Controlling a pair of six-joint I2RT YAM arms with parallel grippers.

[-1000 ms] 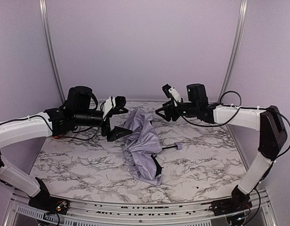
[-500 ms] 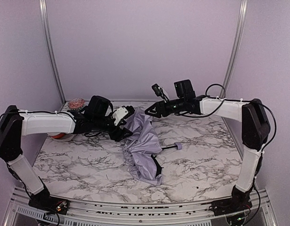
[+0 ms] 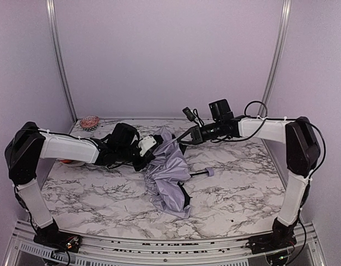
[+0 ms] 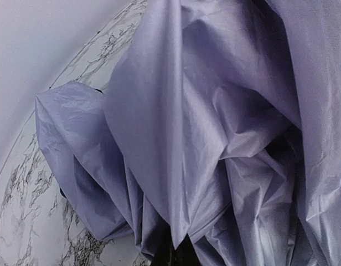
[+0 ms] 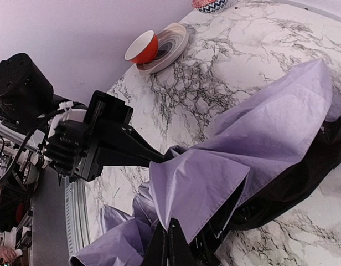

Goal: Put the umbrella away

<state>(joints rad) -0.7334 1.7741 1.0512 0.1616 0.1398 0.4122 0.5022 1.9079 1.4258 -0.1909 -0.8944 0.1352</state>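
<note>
The umbrella (image 3: pixel 169 178) lies crumpled in the middle of the marble table, lavender fabric outside and black lining showing. Its thin black shaft and small lavender handle (image 3: pixel 210 172) stick out to the right. My left gripper (image 3: pixel 150 160) is at the canopy's left upper side, shut on a fold of fabric. In the left wrist view that fabric (image 4: pixel 215 138) fills the frame over the dark fingers (image 4: pixel 176 256). My right gripper (image 3: pixel 180 142) is at the canopy's top edge. In the right wrist view it (image 5: pixel 169 243) is shut on a lavender corner of the umbrella (image 5: pixel 259 144).
An orange bowl (image 5: pixel 143 49) sits on a stack of plates (image 5: pixel 169 43) at the table's left side, partly behind the left arm. A patterned bowl (image 3: pixel 89 121) stands at the back left corner. Lavender walls close in the back and sides.
Both arms have reached in to the umbrella's top end from either side. Both grippers were open a second ago and have shut on the fabric.
</note>
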